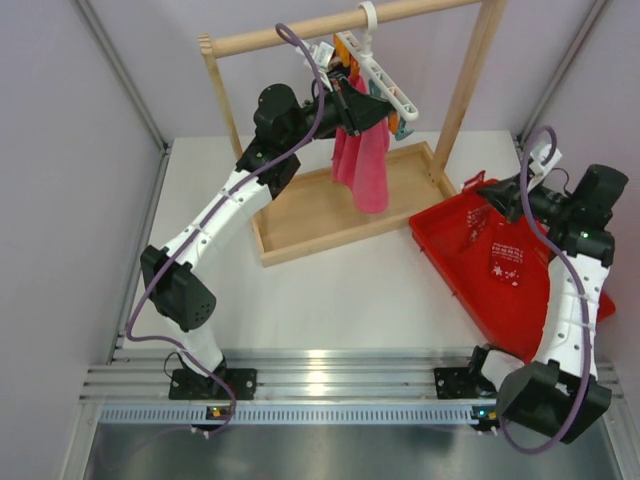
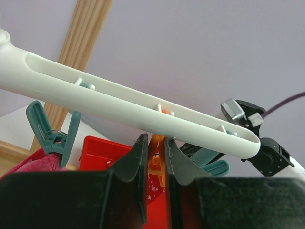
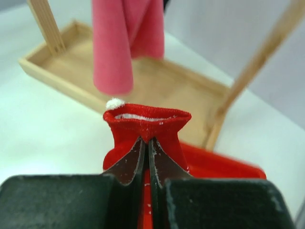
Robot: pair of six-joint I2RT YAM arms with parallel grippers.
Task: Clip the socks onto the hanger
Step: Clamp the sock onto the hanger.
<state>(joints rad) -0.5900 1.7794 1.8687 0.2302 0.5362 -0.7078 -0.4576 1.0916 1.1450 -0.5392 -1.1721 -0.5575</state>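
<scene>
On the white tabletop (image 1: 330, 290) a wooden frame (image 1: 260, 38) carries the hanger (image 2: 119, 106), and a pink cloth (image 1: 365, 165) dangles from its teal clip (image 2: 50, 136), ahead of the right arm. The left hand (image 2: 156, 141) pinches an orange clip (image 2: 156, 164) under the hanger bar. The right hand (image 3: 147, 143), over the red bin (image 1: 455, 240), is clamped tight on a sock (image 3: 143, 121).

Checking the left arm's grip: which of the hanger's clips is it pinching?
The orange clip under the hanger's middle, pinched in the left gripper. The two teal clips flanking it lie outside the fingers; one holds pink cloth.
</scene>
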